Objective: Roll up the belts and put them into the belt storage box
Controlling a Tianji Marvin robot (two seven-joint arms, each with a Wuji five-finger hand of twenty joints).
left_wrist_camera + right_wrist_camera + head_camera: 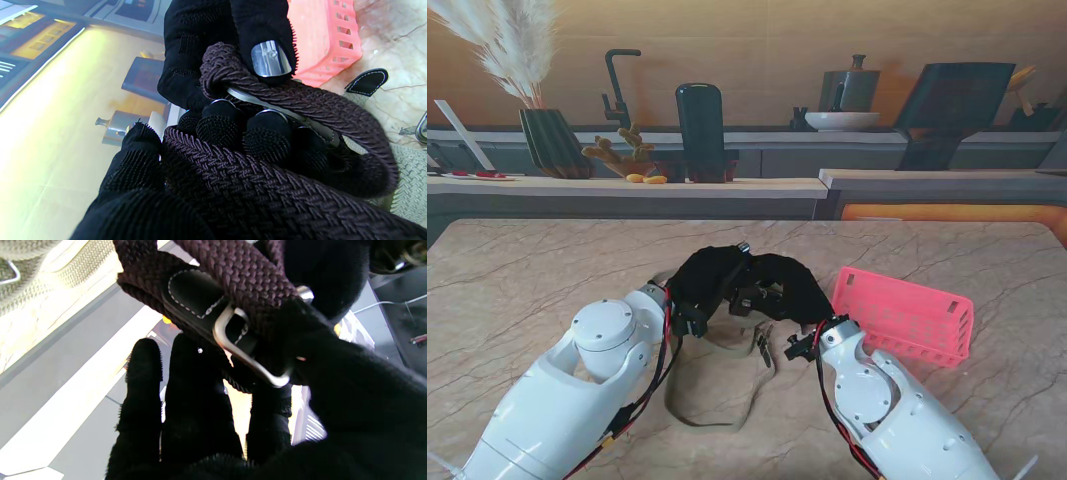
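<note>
The dark brown braided belt (260,180) is held aloft between both black-gloved hands, left hand fingers closed on it and right hand fingers still closing, evidently for coiling, near the pink slotted plastic storage box (907,318).

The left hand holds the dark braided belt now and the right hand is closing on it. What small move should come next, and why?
Probably one more turn of the roll. The left hand grips the dark brown braided belt and the right hand is closing on it near its silver metal buckle, but loose loops show. The pink plastic slotted storage box waits at the right, and the beige woven belt lies flat on the table.
</note>
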